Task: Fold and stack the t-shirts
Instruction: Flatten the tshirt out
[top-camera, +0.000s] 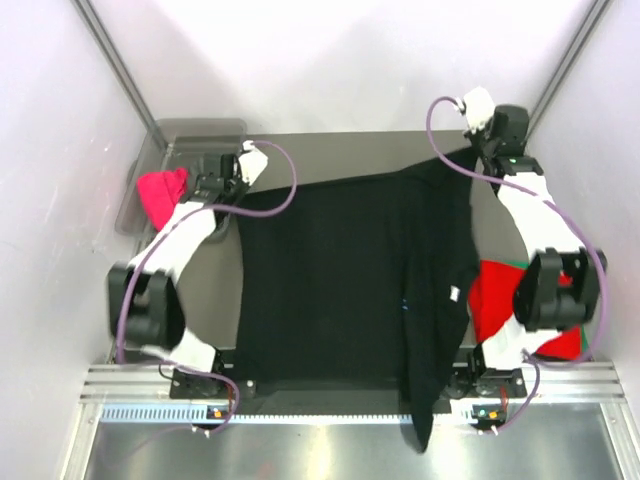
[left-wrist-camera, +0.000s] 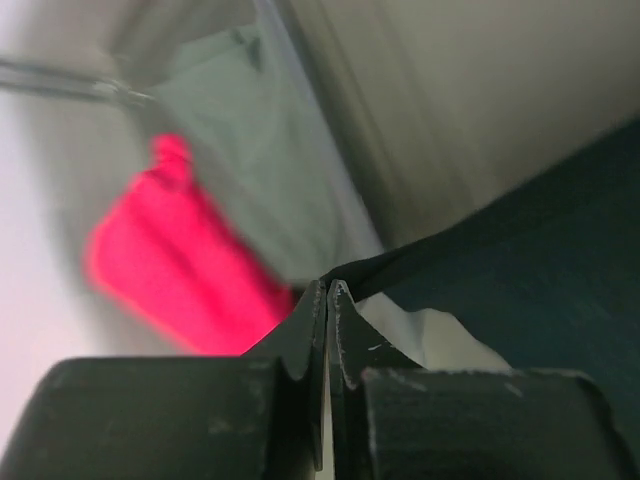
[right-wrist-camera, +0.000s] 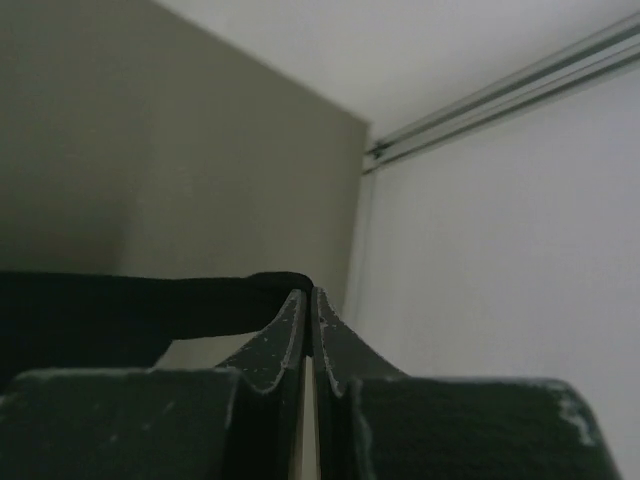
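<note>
A large black t-shirt (top-camera: 340, 280) lies spread over the table, its right side folded inward and one end hanging over the near edge. My left gripper (top-camera: 236, 208) is shut on its far left corner; in the left wrist view the jaws (left-wrist-camera: 328, 287) pinch the black hem (left-wrist-camera: 420, 262). My right gripper (top-camera: 478, 155) is shut on the far right corner, lifted off the table; the right wrist view shows the jaws (right-wrist-camera: 307, 292) pinching black cloth (right-wrist-camera: 150, 300). A pink shirt (top-camera: 160, 192) lies in the tub; it also shows in the left wrist view (left-wrist-camera: 180, 270). A red shirt (top-camera: 493, 295) lies at right.
A translucent grey tub (top-camera: 200, 135) stands at the far left corner of the table. A sliver of green cloth (top-camera: 507, 263) shows beside the red shirt under my right arm. White walls close in on both sides and the back.
</note>
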